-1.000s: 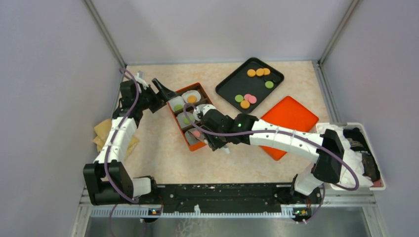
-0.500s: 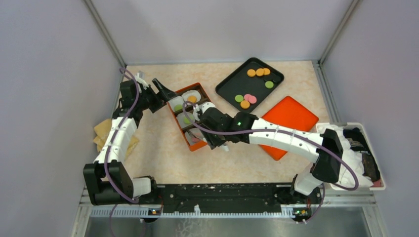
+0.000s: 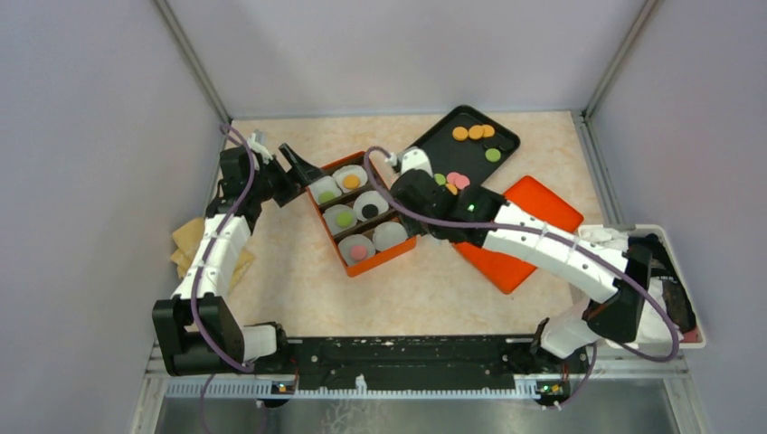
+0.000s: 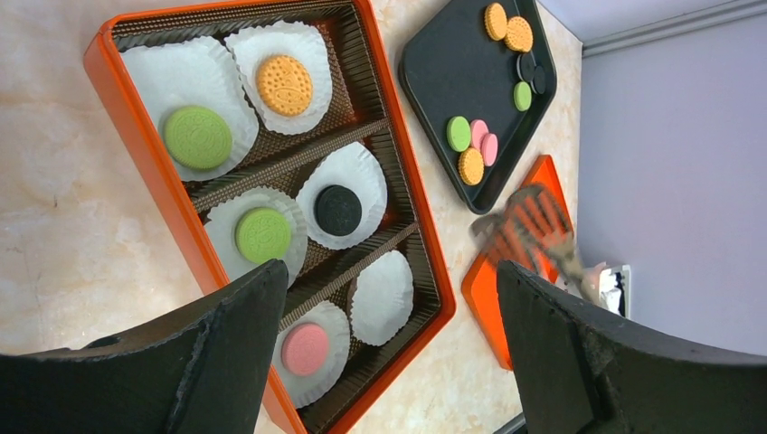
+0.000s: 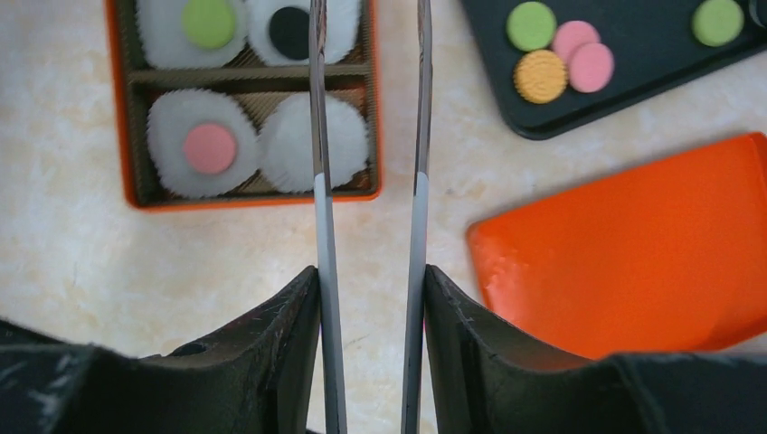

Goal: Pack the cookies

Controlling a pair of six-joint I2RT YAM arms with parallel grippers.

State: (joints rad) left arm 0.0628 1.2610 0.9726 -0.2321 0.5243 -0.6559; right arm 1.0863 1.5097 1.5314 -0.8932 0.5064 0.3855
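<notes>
**Top and wrist views.** My left gripper [image 4: 384,294] is hovering over the orange box [image 4: 136,127], its fingers spread wide and holding nothing. My right gripper [image 5: 369,280] is pinching a pair of thin metal tongs [image 5: 320,136]. The two blades are standing apart with nothing between them. One blade is crossing the box's edge, and the other is crossing the bare table [image 5: 136,271] between the box and the black tray [image 5: 651,23].

The cookies [image 5: 591,67] are lying in two places.

**In the box.** Five are sitting in white paper cups [image 4: 181,72] across three compartments:
- A green cookie [image 4: 198,136] and an orange cookie [image 4: 284,85] are sharing one end compartment.
- A second green cookie [image 4: 263,235] and a black cookie [image 4: 337,210] are sharing the middle one.
- A pink cookie [image 4: 305,348] is lying in the other end compartment, beside an empty cup [image 4: 383,294].

**On the tray.** The other cookies are resting on the black tray:
- One green, two pink and one orange are touching in a cluster.
- Farther off are three orange ones, a green one and some dark ones that I am unable to count.

The orange lid [image 5: 633,253] is lying on the table just beside the tray.
</notes>
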